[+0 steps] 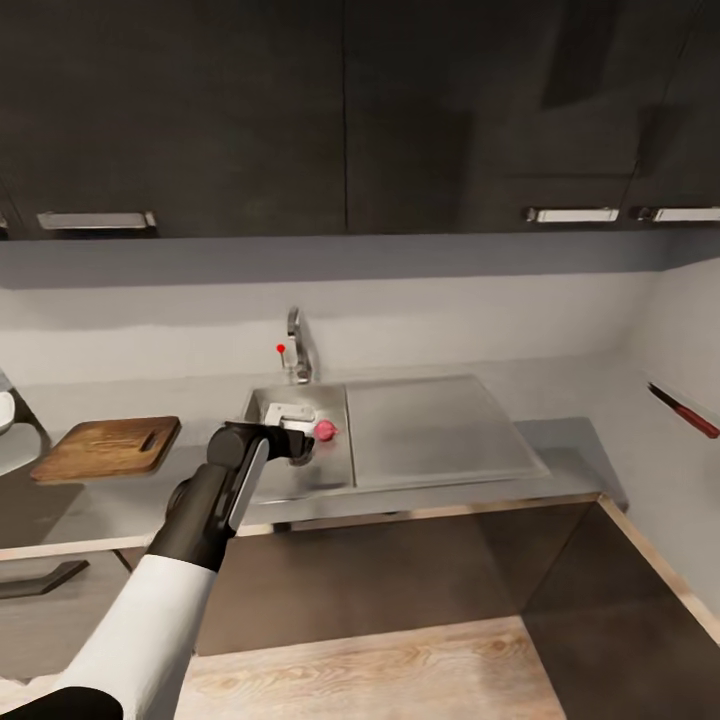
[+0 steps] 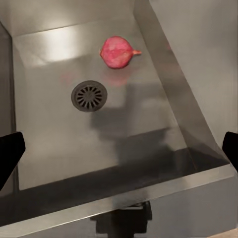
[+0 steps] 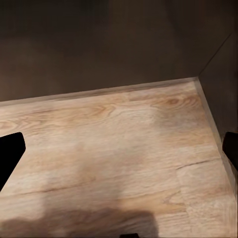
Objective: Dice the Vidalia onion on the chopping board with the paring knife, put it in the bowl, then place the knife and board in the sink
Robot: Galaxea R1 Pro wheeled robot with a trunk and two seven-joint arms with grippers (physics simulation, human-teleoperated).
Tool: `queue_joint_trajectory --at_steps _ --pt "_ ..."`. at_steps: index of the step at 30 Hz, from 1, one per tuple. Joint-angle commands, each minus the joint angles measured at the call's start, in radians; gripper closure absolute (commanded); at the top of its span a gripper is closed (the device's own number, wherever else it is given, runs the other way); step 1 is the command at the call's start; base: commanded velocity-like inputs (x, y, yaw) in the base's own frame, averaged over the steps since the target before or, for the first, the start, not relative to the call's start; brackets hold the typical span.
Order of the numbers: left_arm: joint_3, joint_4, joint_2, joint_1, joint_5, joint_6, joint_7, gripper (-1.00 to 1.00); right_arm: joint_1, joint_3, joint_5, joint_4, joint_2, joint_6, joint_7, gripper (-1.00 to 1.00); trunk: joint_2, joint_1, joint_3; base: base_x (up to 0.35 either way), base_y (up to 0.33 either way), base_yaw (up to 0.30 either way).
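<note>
Left hand (image 1: 297,452), fingers apart, over the sink (image 1: 300,480) near the Vidalia onion (image 2: 118,51); no legible writing.

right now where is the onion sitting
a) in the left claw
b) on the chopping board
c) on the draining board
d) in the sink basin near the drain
d: the Vidalia onion lies on the floor of the sink beside the drain, apart from the open left claw.

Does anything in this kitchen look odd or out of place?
Two things. An onion lies loose in the sink, beside the drain. And the knife sits far off by the right wall, well away from the chopping board on the counter's left side.
</note>
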Motion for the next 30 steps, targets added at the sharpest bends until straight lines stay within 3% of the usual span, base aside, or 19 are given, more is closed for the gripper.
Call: queue_joint_trajectory --at_steps 1,11,16,25,30 --pt "-0.001 0.001 0.0 -0.001 0.0 0.004 0.003 -1.0 -0.001 0.005 0.001 0.001 -0.002 -0.002 -0.009 -1.0 -0.002 0.001 -0.002 0.194 -0.153 0.0" --pt "0.001 0.05 0.0 -0.001 0.0 -0.007 0.004 -1.0 -0.001 0.006 0.0 0.002 -0.012 -0.002 -0.009 -1.0 -0.002 0.001 -0.002 0.205 -0.115 0.0" --pt "0.001 0.109 0.007 -0.001 0.0 -0.071 0.004 -1.0 -0.001 0.006 0.0 0.003 -0.013 -0.002 -0.009 -1.0 -0.002 0.001 -0.002 0.263 -0.006 0.0" --pt "0.002 0.174 0.015 -0.001 0.0 -0.104 0.004 -1.0 -0.001 0.005 0.001 0.001 -0.013 -0.002 -0.009 -1.0 -0.002 0.001 -0.002 0.303 -0.001 0.0" --pt "0.001 0.236 0.014 -0.001 0.001 -0.168 0.004 -1.0 -0.001 0.004 0.002 0.0 -0.014 -0.002 -0.011 -1.0 -0.002 0.001 -0.002 0.176 0.0 0.0"
